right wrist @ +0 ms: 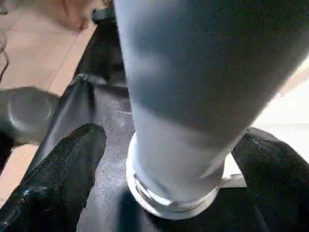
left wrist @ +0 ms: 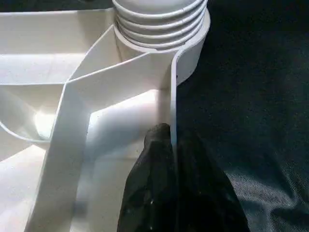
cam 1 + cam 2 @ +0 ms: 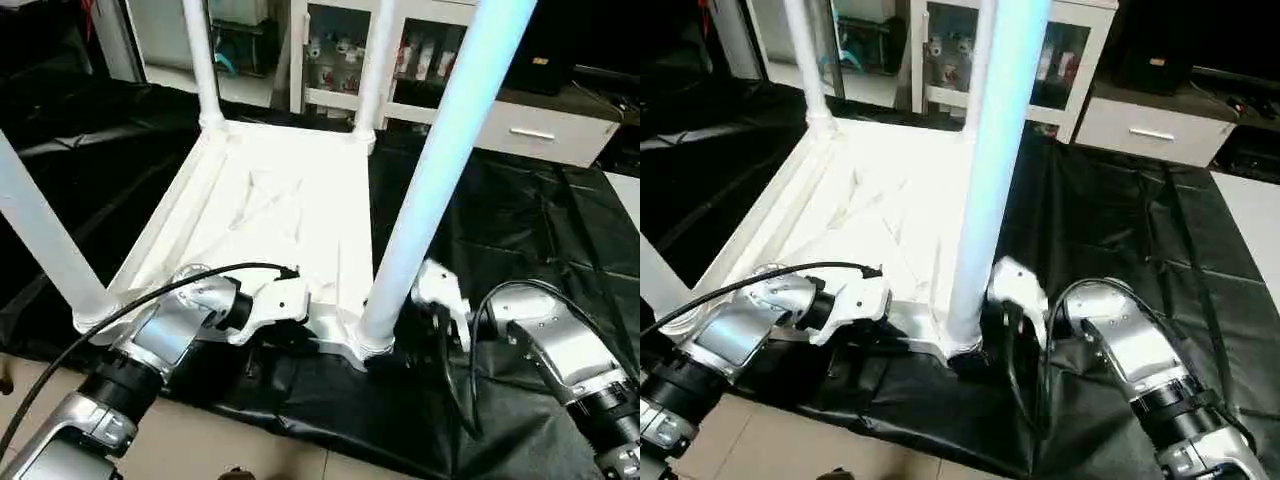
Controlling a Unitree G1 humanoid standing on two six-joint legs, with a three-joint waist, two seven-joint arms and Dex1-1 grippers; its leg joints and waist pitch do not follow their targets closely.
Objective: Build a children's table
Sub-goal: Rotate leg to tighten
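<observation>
The white tabletop (image 3: pixel 280 210) lies upside down on a black sheet, ribs up. A white leg stands in each of its four corner sockets. The near right leg (image 3: pixel 440 150) rises from its socket (image 3: pixel 372 345), with threads showing at its base (image 2: pixel 159 19). My left gripper (image 2: pixel 170 140) is shut on the tabletop's near rim (image 2: pixel 166 101) just beside that socket, one finger inside the wall and one outside. My right gripper (image 1: pixel 171 137) is open, its two black fingers (image 1: pixel 72 164) standing either side of the near right leg's base.
The black sheet (image 3: pixel 520 230) covers the floor under and around the table, with tan floor (image 3: pixel 250 440) at its near edge. A white glass-door cabinet (image 3: pixel 340 50) and a drawer unit (image 3: pixel 540 130) stand behind. A black cable (image 3: pixel 150 295) arcs over my left forearm.
</observation>
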